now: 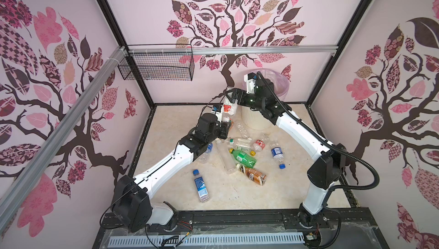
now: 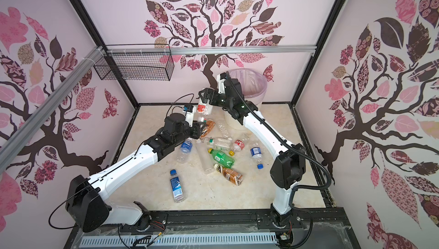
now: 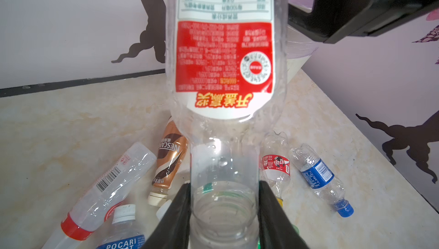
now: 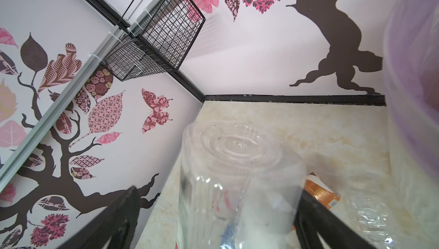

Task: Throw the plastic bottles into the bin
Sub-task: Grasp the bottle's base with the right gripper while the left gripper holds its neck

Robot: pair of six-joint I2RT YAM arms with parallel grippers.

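Clear plastic with a red-and-white label identifies the held bottle (image 3: pixel 225 69). It stands neck down and base up above the far middle of the table (image 1: pixel 237 197). The left fingers (image 1: pixel 224 131) are closed most of the way on its narrow neck section; the left wrist view shows both pressed against the clear wall there. Gripping the neck leaves the wide body and base free for a second grasp.

The right fingers (image 1: pixel 231 94) stand spread wide on either side of the bottle's base and have hold of nothing. In the right wrist view a gap shows at one finger; contact at the other cannot be determined. This arrangement reads as a transfer between arms. The bin (image 1: pixel 251 119) stands at the far right of the table, just behind the right arm, and is probably easier for that arm to reach.

Judged next step: close the right fingers on the base, then release the neck. The thin walls may buckle or slip if squeezed off-centre.

The other plastic bottles (image 1: pixel 243 157) lie on their sides in a loose cluster at mid-table, on the near side of the bin. One blue-labelled bottle (image 1: pixel 200 186) lies apart toward the near left. The bin's contents cannot be seen.
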